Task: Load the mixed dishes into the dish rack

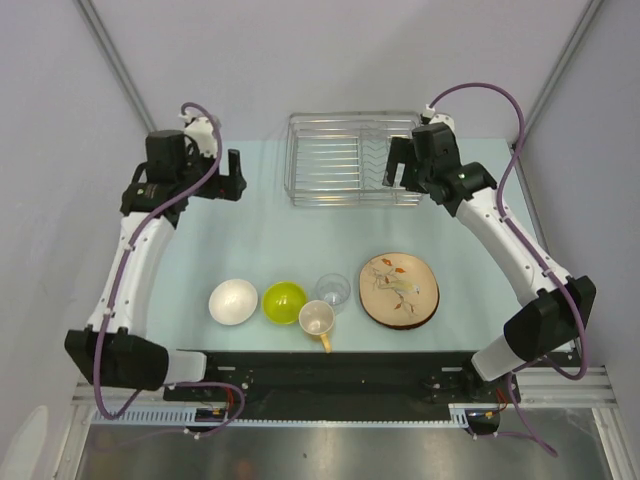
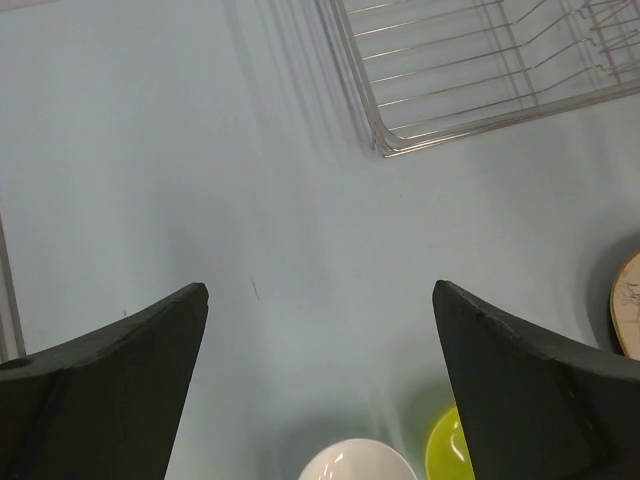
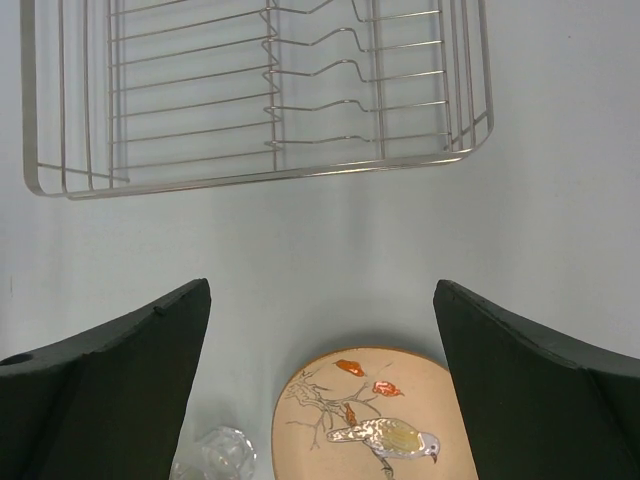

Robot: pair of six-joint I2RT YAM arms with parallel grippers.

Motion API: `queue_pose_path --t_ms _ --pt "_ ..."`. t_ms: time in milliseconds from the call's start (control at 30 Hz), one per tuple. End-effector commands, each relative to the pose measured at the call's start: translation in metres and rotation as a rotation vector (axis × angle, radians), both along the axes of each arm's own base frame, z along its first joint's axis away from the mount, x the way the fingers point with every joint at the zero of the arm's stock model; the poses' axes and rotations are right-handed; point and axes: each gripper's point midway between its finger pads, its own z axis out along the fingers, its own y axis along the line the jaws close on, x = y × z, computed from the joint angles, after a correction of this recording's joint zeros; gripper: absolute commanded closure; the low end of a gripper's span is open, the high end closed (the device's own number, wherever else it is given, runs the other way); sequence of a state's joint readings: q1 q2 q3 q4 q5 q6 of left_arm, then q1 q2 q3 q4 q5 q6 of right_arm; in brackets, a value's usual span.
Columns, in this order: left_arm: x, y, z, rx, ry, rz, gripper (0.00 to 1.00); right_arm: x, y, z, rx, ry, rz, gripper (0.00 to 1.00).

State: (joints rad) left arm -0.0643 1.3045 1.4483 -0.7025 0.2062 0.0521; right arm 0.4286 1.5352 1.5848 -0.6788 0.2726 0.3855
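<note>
The chrome wire dish rack (image 1: 352,160) stands empty at the back of the table; it also shows in the left wrist view (image 2: 480,70) and the right wrist view (image 3: 250,90). Near the front lie a white bowl (image 1: 233,301), a lime-green bowl (image 1: 284,302), a small clear glass (image 1: 333,290), a yellow-orange mug (image 1: 317,320) and a round wooden plate (image 1: 399,291) with a bird and leaves. The beige plate is in view. My left gripper (image 1: 232,178) is open and empty, left of the rack. My right gripper (image 1: 397,165) is open and empty over the rack's right end.
The mug lies against the glass and the green bowl. Grey walls close in the table on the left, back and right. A black rail (image 1: 330,370) runs along the near edge between the arm bases.
</note>
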Motion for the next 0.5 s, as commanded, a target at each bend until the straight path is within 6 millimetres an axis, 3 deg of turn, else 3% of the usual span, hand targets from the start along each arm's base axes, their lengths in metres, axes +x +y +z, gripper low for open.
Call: queue_pose_path --t_ms 0,67,100,133,167,200,233,267,300,333,367,400,433,467 --pt "0.039 -0.002 0.003 0.051 -0.086 0.034 0.0 0.005 0.001 0.02 0.031 -0.074 -0.009 0.0" --pt "0.062 -0.006 -0.003 0.054 -0.1 0.018 0.0 0.012 -0.008 0.018 0.01 -0.088 -0.014 0.0" --pt "0.078 -0.01 0.01 0.046 -0.142 0.014 0.0 0.018 -0.012 0.019 0.003 -0.106 -0.028 0.0" --pt "0.097 -0.014 -0.008 0.043 -0.101 0.01 0.0 0.022 -0.021 0.017 -0.003 -0.112 -0.057 0.01" --pt "0.11 -0.015 -0.014 0.037 -0.088 0.023 0.0 0.031 -0.037 0.015 -0.011 -0.119 -0.108 0.0" --pt "0.124 -0.022 0.004 0.035 -0.119 0.021 0.0 0.039 -0.047 0.016 -0.007 -0.14 -0.143 0.0" --pt "0.134 -0.024 0.003 0.042 -0.117 0.028 0.0 0.045 -0.054 0.013 -0.004 -0.144 -0.17 0.0" --pt "0.154 -0.027 -0.024 0.061 -0.066 0.041 0.0 0.053 -0.062 0.005 -0.015 -0.139 -0.197 0.0" --pt "0.164 -0.038 -0.009 0.069 -0.104 0.034 0.0 0.063 -0.076 0.005 -0.017 -0.156 -0.234 0.0" --pt "0.174 -0.044 -0.016 0.081 -0.099 0.031 0.0 0.069 -0.08 -0.001 -0.026 -0.149 -0.245 0.0" --pt "0.185 -0.058 -0.04 0.1 -0.063 0.008 0.0 0.076 -0.086 -0.002 -0.039 -0.155 -0.259 0.0" --pt "0.194 -0.063 -0.031 0.104 -0.082 0.002 0.0 0.086 -0.091 -0.018 -0.057 -0.127 -0.274 0.0" --pt "0.199 -0.069 -0.038 0.11 -0.073 -0.002 0.0 0.092 -0.094 -0.023 -0.069 -0.118 -0.281 0.0" --pt "0.207 -0.079 -0.059 0.117 -0.039 -0.019 0.0 0.098 -0.096 -0.022 -0.073 -0.121 -0.285 0.01"
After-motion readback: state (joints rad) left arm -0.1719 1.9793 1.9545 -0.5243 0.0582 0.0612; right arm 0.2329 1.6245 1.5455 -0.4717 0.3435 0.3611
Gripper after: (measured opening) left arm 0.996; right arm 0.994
